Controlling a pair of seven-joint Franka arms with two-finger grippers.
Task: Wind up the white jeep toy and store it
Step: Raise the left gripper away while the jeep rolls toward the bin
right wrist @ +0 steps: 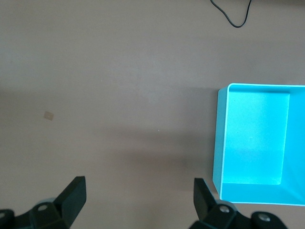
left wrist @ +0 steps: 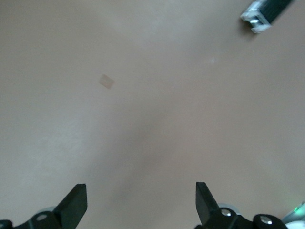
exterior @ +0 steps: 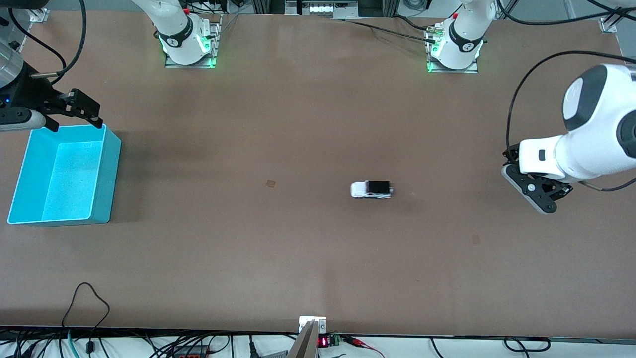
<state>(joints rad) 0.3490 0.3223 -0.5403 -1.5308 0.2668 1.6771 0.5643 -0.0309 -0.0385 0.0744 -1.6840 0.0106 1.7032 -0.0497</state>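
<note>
I see the jeep point(exterior: 371, 189) standing on its wheels on the bare brown counter point(exterior: 308, 124), near the middle, somewhat toward the left arm's end. Its long axis runs along the counter's length, from one arm's end toward the other, with the black roof panel on the half that faces the left arm's end. Nothing touches it.

My left claw point(exterior: 534, 191) hangs over the counter at the left arm's end, roughly level with the jeep and well apart from it. Its fingers are spread wide with nothing between them. In the left wrist view the jeep point(left wrist: 267, 13) shows only at a corner, lying askew to the gap between the fingers point(left wrist: 206, 199), so I judge the claw needs to travel toward the counter's middle and turn before it can close across the jeep's narrow sides.

My right claw point(exterior: 74, 110) waits over bare counter beside the bin point(exterior: 112, 164) at the right arm's end, off the corner that lies farther from the front camera and nearer the counter's middle. Its fingers are also spread and hold nothing. The turquoise bin looks empty.

The left arm is clearly the nearer one to the jeep, so I judge the pickup falls to it.
</note>
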